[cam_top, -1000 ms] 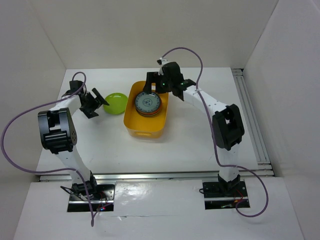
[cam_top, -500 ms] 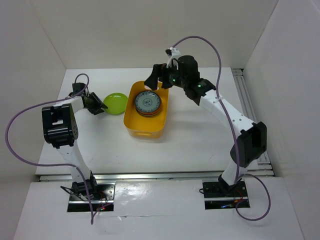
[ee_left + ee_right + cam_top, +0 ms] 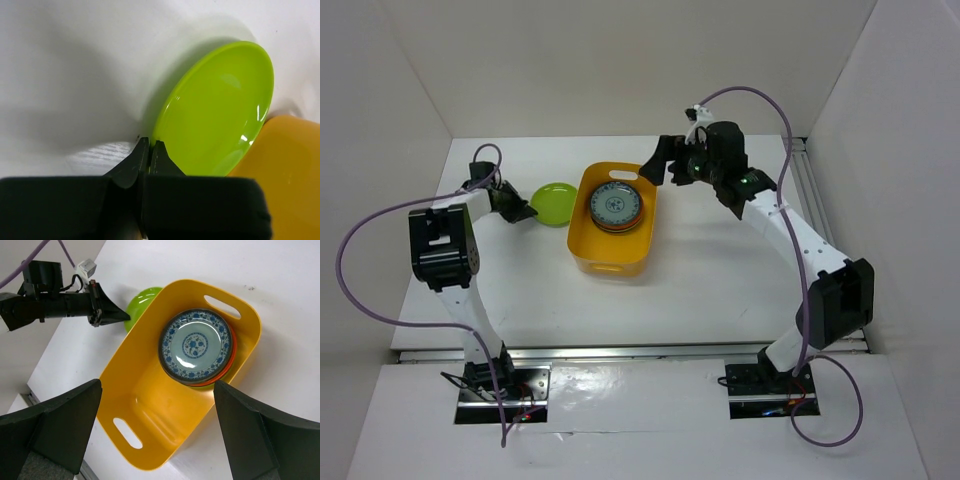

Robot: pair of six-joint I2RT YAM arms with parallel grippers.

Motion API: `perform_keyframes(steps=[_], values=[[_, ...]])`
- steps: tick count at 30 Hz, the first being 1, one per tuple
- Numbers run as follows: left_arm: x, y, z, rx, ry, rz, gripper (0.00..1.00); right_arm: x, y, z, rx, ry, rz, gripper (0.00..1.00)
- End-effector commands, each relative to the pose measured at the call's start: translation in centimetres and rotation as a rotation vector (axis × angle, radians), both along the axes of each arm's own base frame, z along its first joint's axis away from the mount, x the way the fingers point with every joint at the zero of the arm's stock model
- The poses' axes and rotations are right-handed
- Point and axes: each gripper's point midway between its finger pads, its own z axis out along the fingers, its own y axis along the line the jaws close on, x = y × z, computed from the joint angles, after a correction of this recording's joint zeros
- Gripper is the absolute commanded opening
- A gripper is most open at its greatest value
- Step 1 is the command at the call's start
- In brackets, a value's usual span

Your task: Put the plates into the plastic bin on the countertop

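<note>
A lime green plate (image 3: 554, 203) (image 3: 220, 105) lies on the white countertop (image 3: 700, 260) just left of the yellow-orange plastic bin (image 3: 610, 252) (image 3: 145, 410). My left gripper (image 3: 527, 212) (image 3: 150, 145) is shut on this plate's near-left rim. Inside the bin sits a stack of plates topped by a blue patterned plate (image 3: 615, 206) (image 3: 196, 346), and an orange rim (image 3: 227, 372) shows beneath it. My right gripper (image 3: 665, 165) (image 3: 157, 384) hangs open above the bin's far right side, holding nothing.
White walls close in the table on the left, back and right. A metal rail (image 3: 820, 230) runs along the right edge. The bin's slot handles (image 3: 126, 432) face the near and far ends.
My left gripper went from open to shut on the green plate's rim. My right arm rose and drew back to the right, off the stack in the bin.
</note>
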Motion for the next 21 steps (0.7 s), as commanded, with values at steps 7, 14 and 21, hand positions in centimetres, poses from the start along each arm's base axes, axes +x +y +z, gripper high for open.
perform_keyframes(steps=[7, 14, 21], values=[[1.1, 0.6, 14.2, -0.142, -0.330, 0.015, 0.00, -2.5, -4.3, 1.4, 0.042, -0.040, -0.055, 1.00], [-0.5, -5.9, 23.6, -0.131, -0.556, -0.118, 0.00, -3.2, -7.1, 0.1, 0.056, -0.013, -0.091, 1.00], [-2.8, -14.3, 21.8, -0.063, -0.463, -0.301, 0.00, -3.9, -8.9, -0.2, 0.064, -0.012, -0.132, 1.00]])
